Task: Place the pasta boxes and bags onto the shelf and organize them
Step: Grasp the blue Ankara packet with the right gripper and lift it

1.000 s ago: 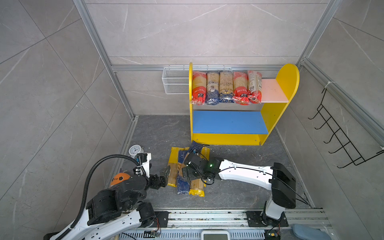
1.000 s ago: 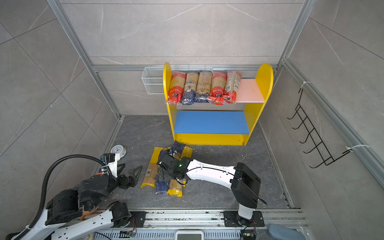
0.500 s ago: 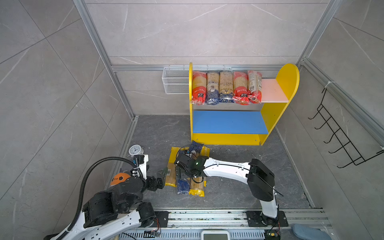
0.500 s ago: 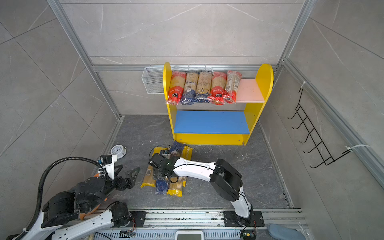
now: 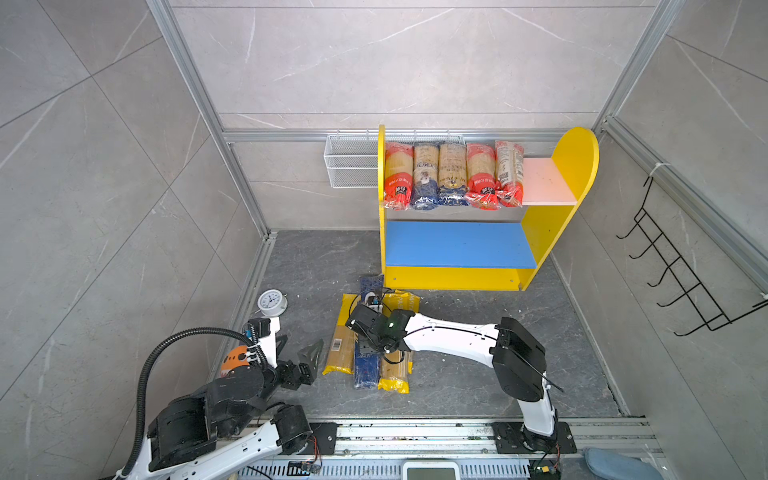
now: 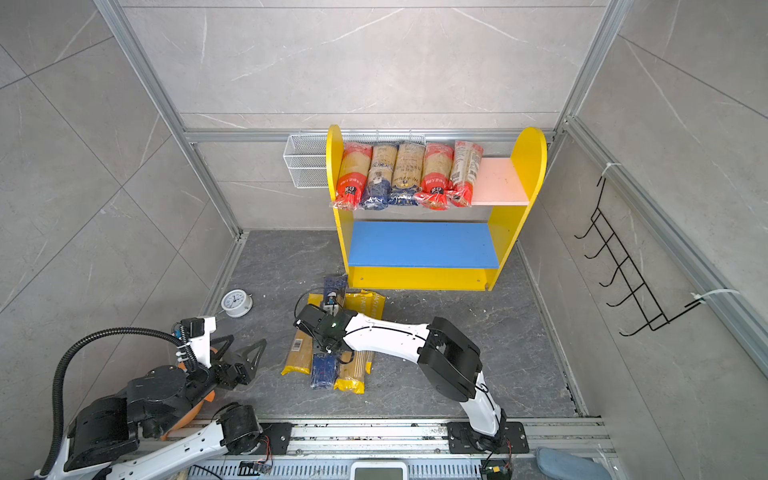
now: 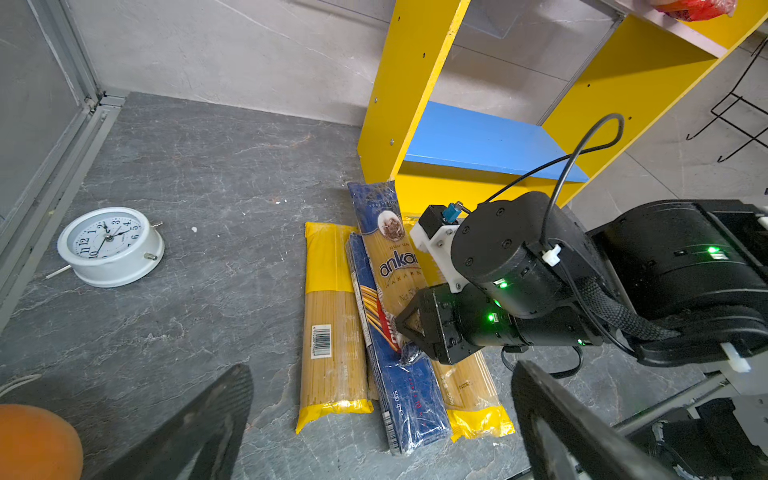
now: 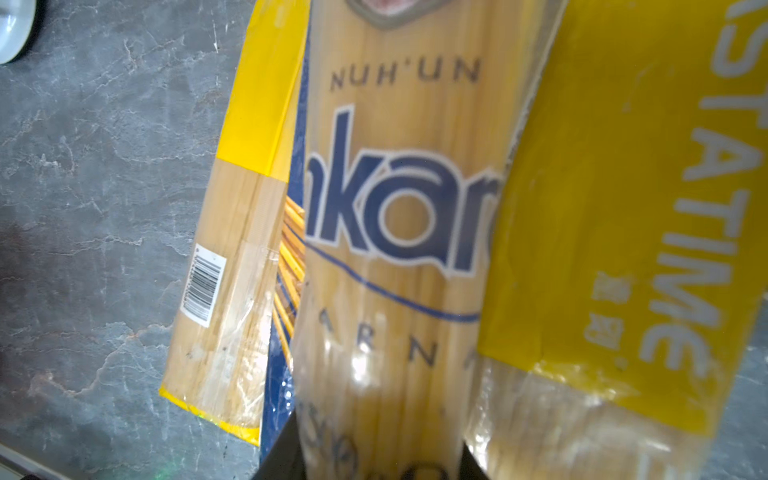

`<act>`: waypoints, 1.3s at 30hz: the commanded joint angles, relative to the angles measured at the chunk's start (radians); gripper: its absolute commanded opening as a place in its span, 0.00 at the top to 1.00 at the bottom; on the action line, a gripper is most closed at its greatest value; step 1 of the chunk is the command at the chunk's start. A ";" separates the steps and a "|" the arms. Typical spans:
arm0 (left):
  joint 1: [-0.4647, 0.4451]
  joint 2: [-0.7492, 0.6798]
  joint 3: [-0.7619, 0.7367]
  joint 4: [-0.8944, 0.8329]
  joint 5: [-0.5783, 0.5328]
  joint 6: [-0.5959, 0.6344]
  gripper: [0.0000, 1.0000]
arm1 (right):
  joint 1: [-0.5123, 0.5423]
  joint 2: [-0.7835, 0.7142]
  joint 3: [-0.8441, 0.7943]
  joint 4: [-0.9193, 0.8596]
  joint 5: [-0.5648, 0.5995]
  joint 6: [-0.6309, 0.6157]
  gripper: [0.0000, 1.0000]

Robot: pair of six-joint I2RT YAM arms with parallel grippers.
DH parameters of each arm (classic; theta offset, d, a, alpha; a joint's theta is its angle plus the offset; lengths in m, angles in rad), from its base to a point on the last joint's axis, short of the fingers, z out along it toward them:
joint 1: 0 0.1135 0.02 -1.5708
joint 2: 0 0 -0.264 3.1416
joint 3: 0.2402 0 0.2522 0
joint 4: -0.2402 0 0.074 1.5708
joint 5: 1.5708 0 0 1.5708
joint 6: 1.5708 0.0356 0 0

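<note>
Left wrist view, nearest stuff first: the left gripper [image 7: 382, 370] is spread wide with nothing in it, hovering over the dark grey marbled floor [image 7: 187, 187] just short of the pasta pile; an orange round thing [image 7: 33, 440] sits right beside that arm, can't tell what it is; a bit further off there's a small white round alarm clock [image 7: 110, 245], face up, near the metal frame rail [image 7: 50, 174]; then the pile, long packs lying side by side: a see-through spaghetti bag with yellow ends and a barcode sticker [image 7: 332, 332], a flat dark-blue spaghetti box [image 7: 361, 291] touching it, a yellow PASTATIME bag [image 7: 473, 395] on the other side, and a see-through ankara bag with dark-blue ends [image 7: 390, 257] lying slightly slanted on top of the box; the right gripper [image 7: 409, 345] is clamped on that ankara bag, and in the right wrist view the bag fills the gap between both dark fingers [image 8: 278, 457]; just past the pile stands the two-tier shelf with yellow side panels [image 5: 573, 158], with a blue lower board [image 5: 457, 245] and a pink upper board [image 5: 544, 183]; five spaghetti bags with red or dark-blue ends [image 5: 453, 174] sit in a row on the pink one, bunched toward the left panel; behind that panel a white wire mesh basket [image 5: 351, 166] hangs on the back wall; a black wire hook rack [image 5: 681, 274] hangs on the right wall
</note>
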 commanded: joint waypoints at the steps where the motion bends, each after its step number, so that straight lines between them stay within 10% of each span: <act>1: 0.002 0.000 0.010 0.003 -0.022 -0.004 0.00 | 0.000 -0.046 -0.051 -0.078 0.028 -0.035 1.00; 39: 0.001 0.387 0.060 0.308 0.053 0.071 0.00 | -0.129 -1.071 -0.580 0.113 -0.301 -0.164 1.00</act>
